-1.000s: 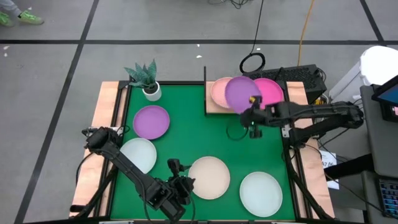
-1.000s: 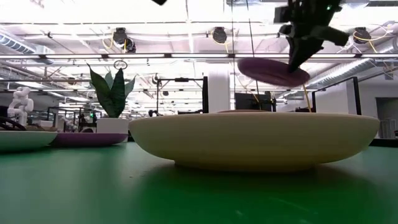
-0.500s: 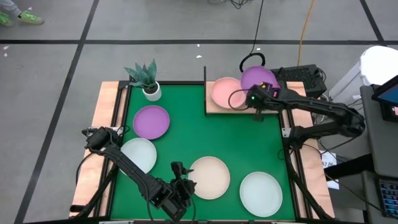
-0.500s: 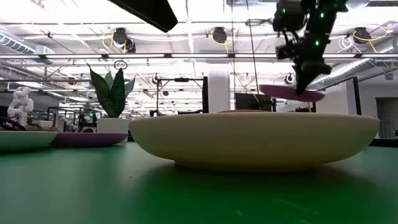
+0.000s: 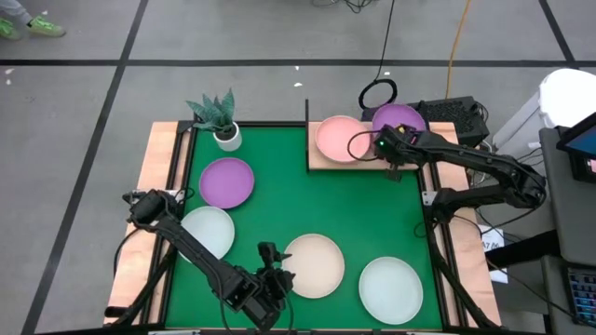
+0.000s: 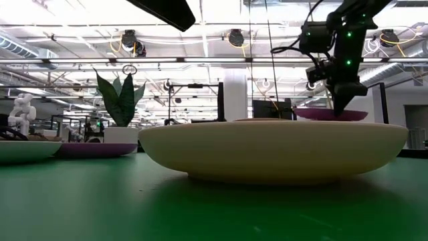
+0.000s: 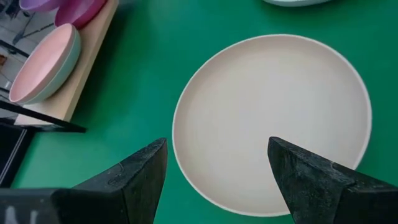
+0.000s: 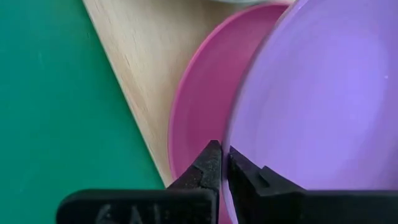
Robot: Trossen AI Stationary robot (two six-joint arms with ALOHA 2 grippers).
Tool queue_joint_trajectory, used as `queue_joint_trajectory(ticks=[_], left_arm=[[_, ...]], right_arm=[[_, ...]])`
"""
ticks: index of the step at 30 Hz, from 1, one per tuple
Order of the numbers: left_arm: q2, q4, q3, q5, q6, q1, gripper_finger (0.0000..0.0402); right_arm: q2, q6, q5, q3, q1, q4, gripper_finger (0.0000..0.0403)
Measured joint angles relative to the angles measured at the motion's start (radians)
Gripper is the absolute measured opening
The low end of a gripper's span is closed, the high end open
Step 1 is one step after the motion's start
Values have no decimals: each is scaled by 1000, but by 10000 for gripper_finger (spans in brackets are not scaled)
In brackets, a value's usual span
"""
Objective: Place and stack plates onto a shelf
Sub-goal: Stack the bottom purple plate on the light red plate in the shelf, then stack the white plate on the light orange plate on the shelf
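My right gripper (image 5: 386, 147) (image 8: 224, 158) is shut on a purple plate (image 5: 400, 119) (image 6: 331, 114), held level over the hot pink plate (image 8: 193, 112) on the light-wood shelf (image 5: 328, 164) (image 8: 134, 56). Whether the purple plate rests on the hot pink one, I cannot tell. A salmon pink plate (image 5: 337, 138) lies on the shelf's left half beside the black post (image 5: 306, 112). My left gripper (image 5: 273, 270) (image 7: 217, 168) hovers open at the near edge, beside the cream plate (image 5: 314, 265) (image 7: 270, 121), touching nothing. A second purple plate (image 5: 226, 182) lies on the mat. My right gripper pinches the purple plate's rim (image 8: 239, 134) between its two fingers, on the side of the plate toward the table's near edge. The fingers come down from above, slanting. The plate sits level in the hold, over the hot pink plate.
Two pale plates lie on the green mat, one at the left (image 5: 207, 231) and one near the right corner (image 5: 391, 289). A small white plant pot (image 5: 227, 136) stands at the far left corner. Wooden side strips (image 5: 160, 186) edge the mat. Bare mat lies in the middle.
My right gripper has carried the purple plate toward the far right corner and down, from above the middle of the shelf to just over the hot pink plate. The plate has come from tilted to level. The gripper has stayed shut on its rim.
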Motion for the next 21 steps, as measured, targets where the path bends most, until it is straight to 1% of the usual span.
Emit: queue_joint_trajectory(ticks=[7,10,15,21], left_arm=[[0,1,0,7,1,0,282],[0,0,0,52,11,1,282],[0,1,0,89,26,0,282],[0,25,0,193,102,1,282]], right_arm=[[0,-8,-22,-7,0,-2,40],[0,-8,-22,-7,1,-2,56],[-16,26,-22,-7,23,-6,77],[-98,115,-36,-7,118,-6,94]])
